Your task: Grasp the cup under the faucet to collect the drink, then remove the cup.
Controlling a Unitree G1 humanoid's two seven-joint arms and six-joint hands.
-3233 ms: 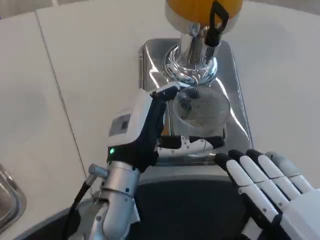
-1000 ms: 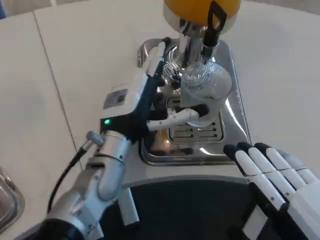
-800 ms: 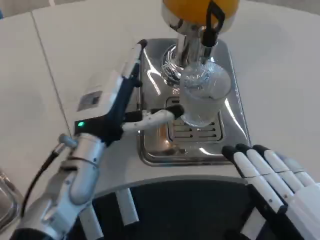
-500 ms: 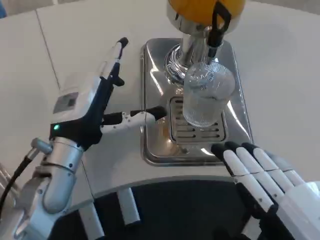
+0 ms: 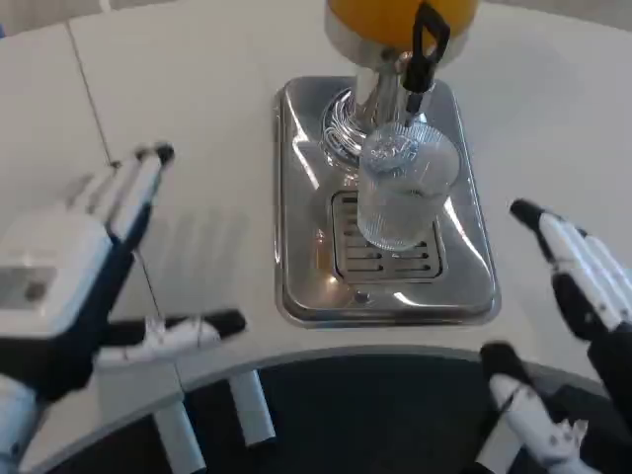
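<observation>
A clear ribbed cup (image 5: 400, 193) stands upright on the grille of the steel drip tray (image 5: 296, 237), under the chrome faucet (image 5: 387, 84) of an orange drink dispenser (image 5: 400, 18) with a black tap lever (image 5: 425, 44). My left hand (image 5: 74, 281) is open at the lower left over the white table, well away from the cup, fingers spread and thumb pointing right. My right hand (image 5: 568, 336) is open at the lower right, off the tray's right edge, holding nothing.
The white table (image 5: 197, 89) surrounds the tray, with a dark seam (image 5: 94, 99) running down its left side. The table's curved front edge (image 5: 375, 354) lies just below the tray, with dark floor beneath it.
My left hand let go of the cup and drew back to the lower left. The cup now stands alone under the faucet. My right hand shifted right and rose a little.
</observation>
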